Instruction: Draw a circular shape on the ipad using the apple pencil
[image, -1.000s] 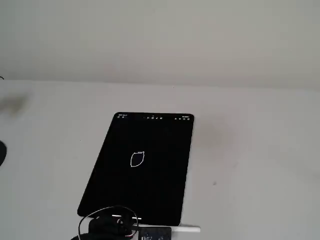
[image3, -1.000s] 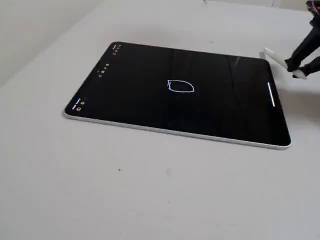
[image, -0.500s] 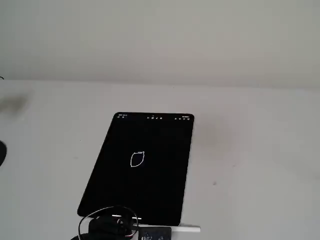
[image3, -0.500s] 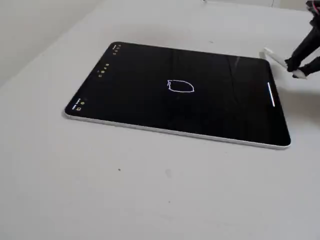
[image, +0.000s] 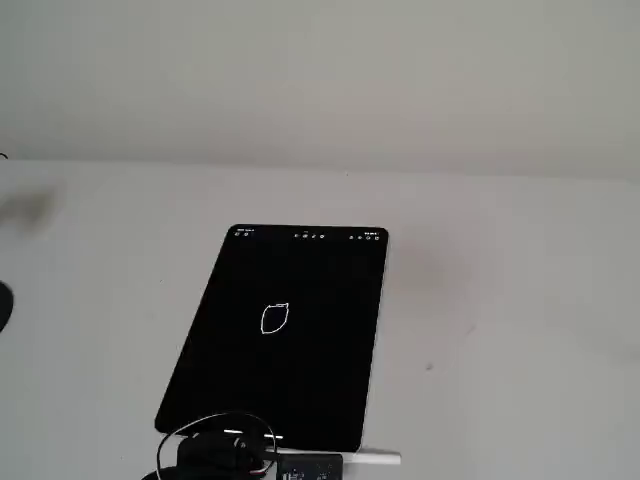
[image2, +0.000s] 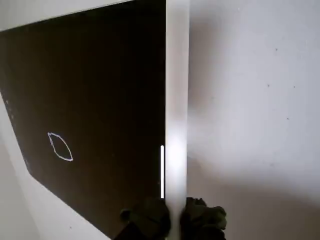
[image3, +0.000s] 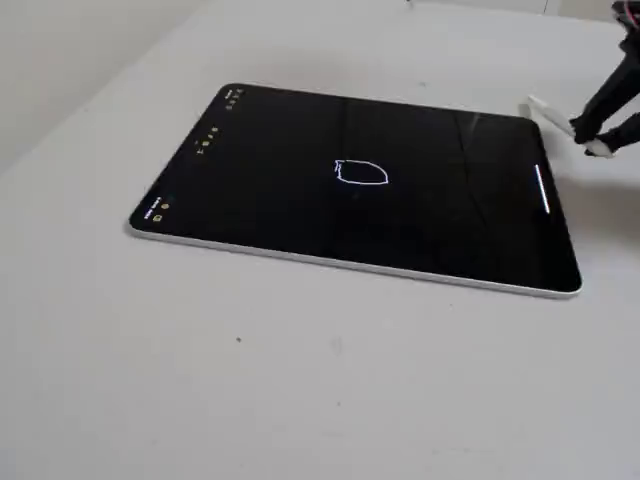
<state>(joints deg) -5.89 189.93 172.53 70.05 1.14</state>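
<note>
The ipad (image: 300, 380) lies flat on the white table, its black screen lit with tiny icons along the far short side. A small white circular shape (image: 275, 318) sits near the screen's middle, also seen as the circular shape (image3: 361, 173) and the circular shape (image2: 60, 146). The apple pencil (image2: 176, 100) runs alongside the ipad's (image2: 100, 75) near short edge, off the screen. My gripper (image2: 175, 220) is shut on the pencil, dark fingers (image2: 150, 220) on either side of it. In a fixed view the gripper (image3: 593, 130) holds the apple pencil (image3: 540, 108) just past the ipad (image3: 450, 220).
A white cable loop (image: 215, 430) and the arm's dark body overlap the ipad's near edge. A dark object (image: 3, 305) pokes in at the left edge. Bare white table (image3: 250, 380) surrounds the tablet, with a pale wall behind.
</note>
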